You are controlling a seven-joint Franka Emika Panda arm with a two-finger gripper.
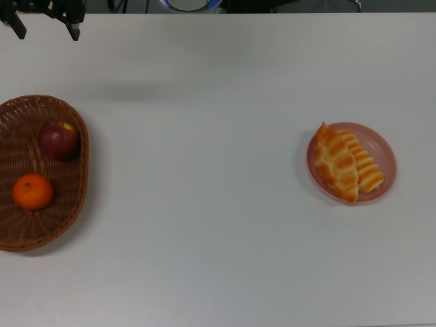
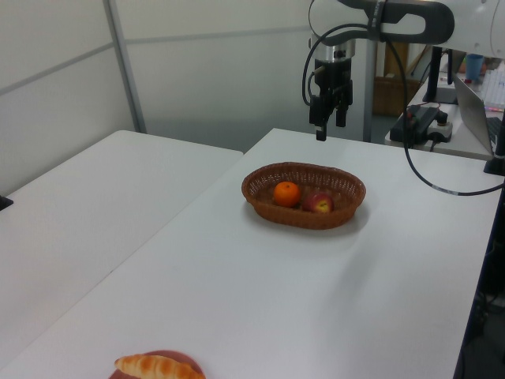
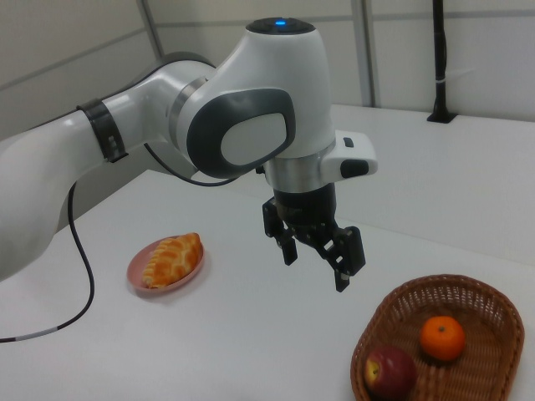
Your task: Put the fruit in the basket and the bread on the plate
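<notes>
The wicker basket (image 1: 17, 133) (image 2: 300, 217) (image 3: 472, 305) holds both fruits: a dark red apple (image 1: 59, 139) (image 2: 319, 204) (image 3: 391, 372) and an orange mandarin (image 1: 33, 192) (image 2: 286, 193) (image 3: 442, 337). Two golden bread loaves (image 1: 336, 163) (image 1: 366, 167) (image 3: 171, 259) lie side by side on the pink plate (image 1: 383, 151) (image 3: 167, 286). My gripper (image 1: 46, 30) (image 2: 329, 126) (image 3: 316, 266) hangs open and empty in the air, beyond the basket's far side at the top view's upper left corner. It touches nothing.
The white table (image 1: 204, 204) stretches between basket and plate. A second white table (image 2: 95, 197) adjoins it at the left view's left. Cables, a power strip (image 2: 422, 122) and a laptop edge sit at the left view's right.
</notes>
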